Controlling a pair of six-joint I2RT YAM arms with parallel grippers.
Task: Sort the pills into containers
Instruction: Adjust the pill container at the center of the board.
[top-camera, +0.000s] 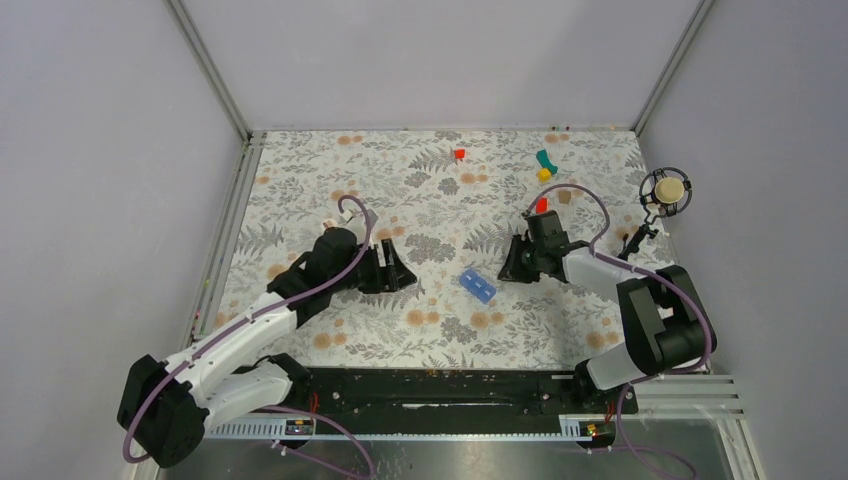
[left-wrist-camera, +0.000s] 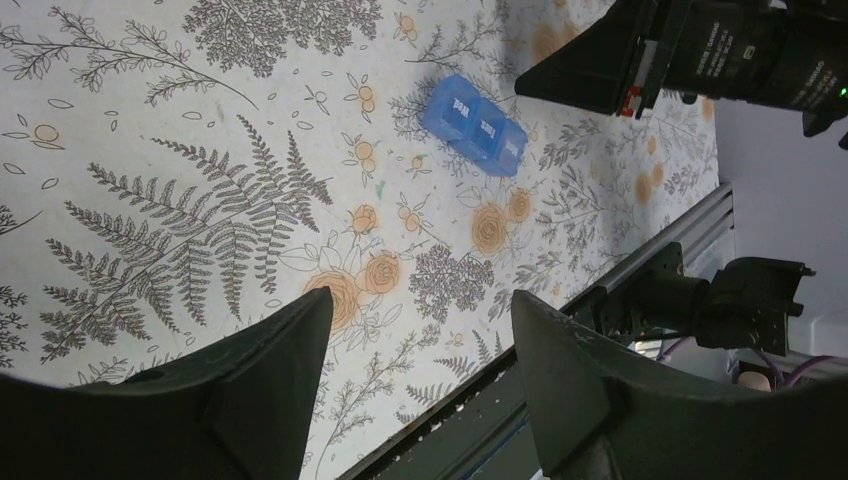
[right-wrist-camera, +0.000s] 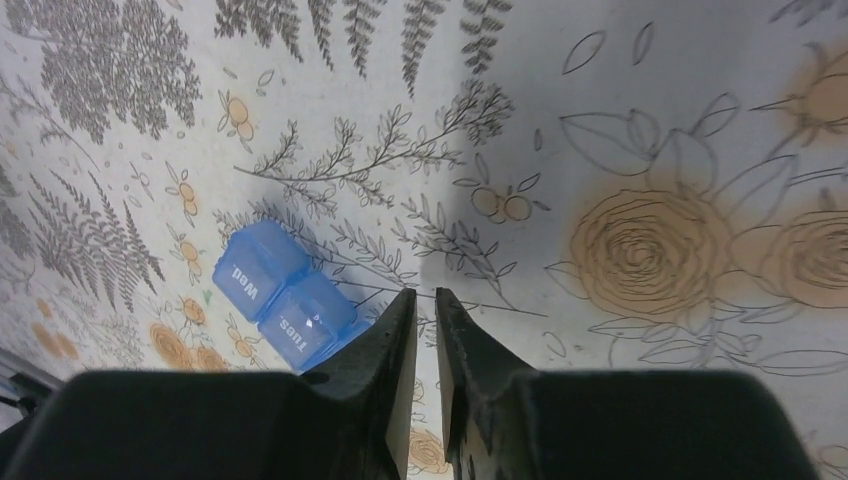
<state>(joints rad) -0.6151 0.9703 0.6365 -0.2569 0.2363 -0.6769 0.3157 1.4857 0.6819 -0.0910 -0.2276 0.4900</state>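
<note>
Right wrist: pill box (right-wrist-camera: 285, 295) just beside right end effector (right-wrist-camera: 425, 312)

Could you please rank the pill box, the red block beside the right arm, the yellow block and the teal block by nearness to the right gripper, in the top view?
From the right gripper:
1. the pill box, just ahead of its fingertips
2. the red block, behind its wrist
3. the yellow block, farther back
4. the teal block, farthest back
</note>
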